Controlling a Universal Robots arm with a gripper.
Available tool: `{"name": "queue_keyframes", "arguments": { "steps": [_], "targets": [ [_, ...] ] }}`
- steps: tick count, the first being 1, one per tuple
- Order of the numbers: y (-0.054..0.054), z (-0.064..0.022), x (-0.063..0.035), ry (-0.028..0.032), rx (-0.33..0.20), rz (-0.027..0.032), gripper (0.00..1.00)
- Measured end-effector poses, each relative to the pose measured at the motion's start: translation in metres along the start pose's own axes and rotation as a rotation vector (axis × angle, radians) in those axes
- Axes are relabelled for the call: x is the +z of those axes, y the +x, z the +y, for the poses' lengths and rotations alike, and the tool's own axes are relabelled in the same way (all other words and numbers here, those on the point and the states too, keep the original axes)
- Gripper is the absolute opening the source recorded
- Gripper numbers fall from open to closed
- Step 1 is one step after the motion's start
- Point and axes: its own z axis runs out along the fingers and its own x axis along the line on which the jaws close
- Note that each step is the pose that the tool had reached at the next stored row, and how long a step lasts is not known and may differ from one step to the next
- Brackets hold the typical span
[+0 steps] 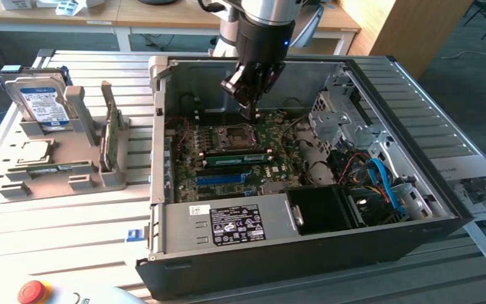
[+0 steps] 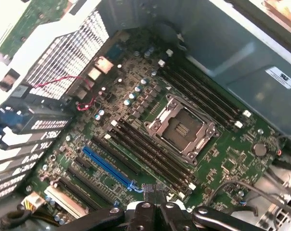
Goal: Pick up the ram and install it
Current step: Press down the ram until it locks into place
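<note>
Slatted white table, cut off at the bottom in the exterior view. On it, an open black computer case, lying on its side. Far wall partly hidden behind the silver arm, itself cropped at 12 o'clock.

At 9 o'clock of the case, a grey holder with a hard drive upright, a green card on edge and a square chip lying flat. Also a flat dark strip at its 6 o'clock side, too small to identify.

At 6 o'clock inside the case, a power supply with a label. At 3 o'clock, tangled cables, one of them blue, ends hidden.

In the middle, the green motherboard with the open processor socket, seen close in the wrist view.

Gripper low inside the case, at 12 o'clock of the socket. Fingers pressed together, gripping nothing visible. Fingertips visible at the bottom of the wrist view.

Ram, as best judged, the long green strip in the memory slots at 6 o'clock of the socket, apart from the gripper. Whether fully seated: cannot tell. Blue slot just beyond it at 6 o'clock.

Red button at 7 o'clock of the case, half cut off.
</note>
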Motion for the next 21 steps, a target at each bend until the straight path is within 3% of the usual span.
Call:
{"name": "queue_keyframes", "arguments": {
  "steps": [21],
  "targets": [
    [0.0, 0.0, 0.0003, -0.0033, 0.289, -0.0091, 0.11]
  ]
}}
